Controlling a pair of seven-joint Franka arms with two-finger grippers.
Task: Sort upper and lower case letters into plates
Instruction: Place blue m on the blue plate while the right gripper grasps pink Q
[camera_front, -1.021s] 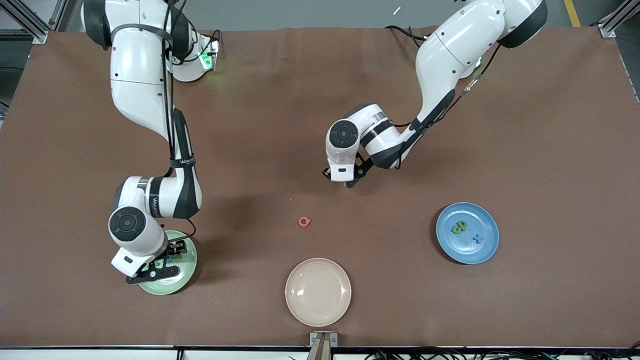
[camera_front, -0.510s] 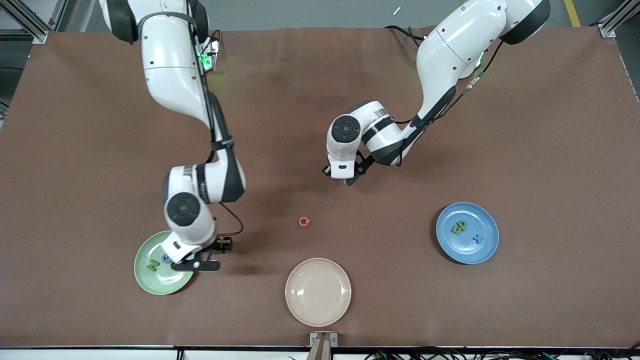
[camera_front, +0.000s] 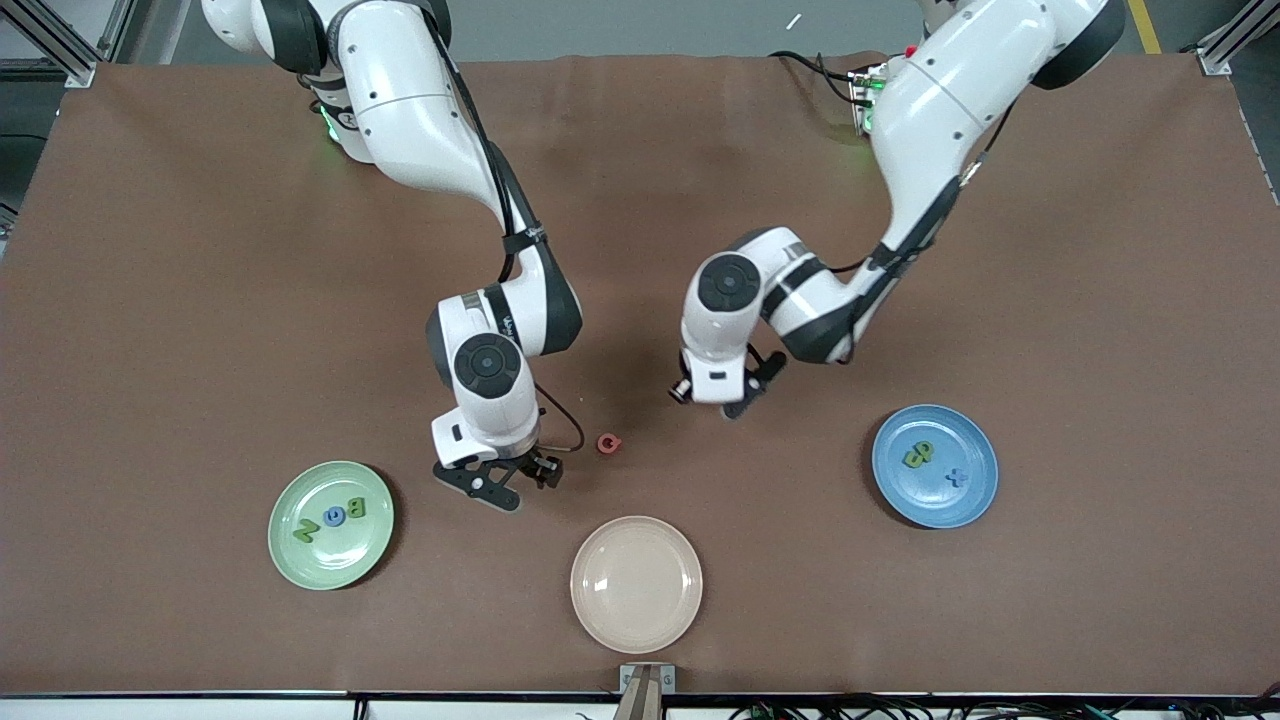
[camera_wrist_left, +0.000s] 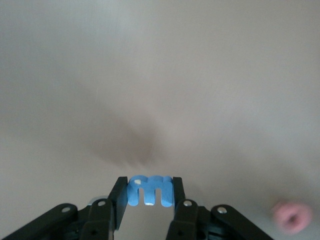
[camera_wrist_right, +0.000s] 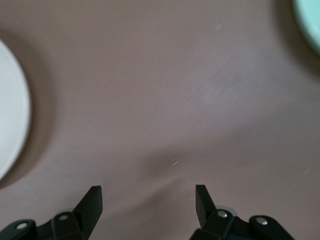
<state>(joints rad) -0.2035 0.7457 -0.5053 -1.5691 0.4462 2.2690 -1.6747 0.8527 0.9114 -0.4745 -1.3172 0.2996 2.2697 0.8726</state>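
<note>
The brown table (camera_front: 150, 300) carries three round plates. The cream-beige plate (camera_front: 636, 584) lies nearest the front camera, at the middle of the table's edge, with nothing in it. The pale green plate (camera_front: 330, 525) lies toward the right arm's end of the table and holds three letters: a green Z-like one (camera_front: 306, 531), a small blue one (camera_front: 333, 516) and a green B (camera_front: 355, 507), side by side. The blue plate (camera_front: 935, 465) lies toward the left arm's end and holds a green letter (camera_front: 918, 454) and a small blue letter (camera_front: 957, 477).

The right arm reaches out over the middle of the table. Its right gripper (camera_wrist_right: 148, 200) hangs over bare table between the green plate and the cream-beige plate, its fingers spread wide with nothing between them; the right wrist view shows an edge of each plate.

The left gripper (camera_wrist_left: 150, 192) hangs over bare table farther from the front camera than the cream-beige plate, pinching a small blue letter m (camera_wrist_left: 150, 189) between its fingers.

A small pink ring-shaped letter (camera_front: 608, 443) lies loose on the table between the two grippers, just beside the right one and apart from every plate. Nothing stands between it and either gripper.
</note>
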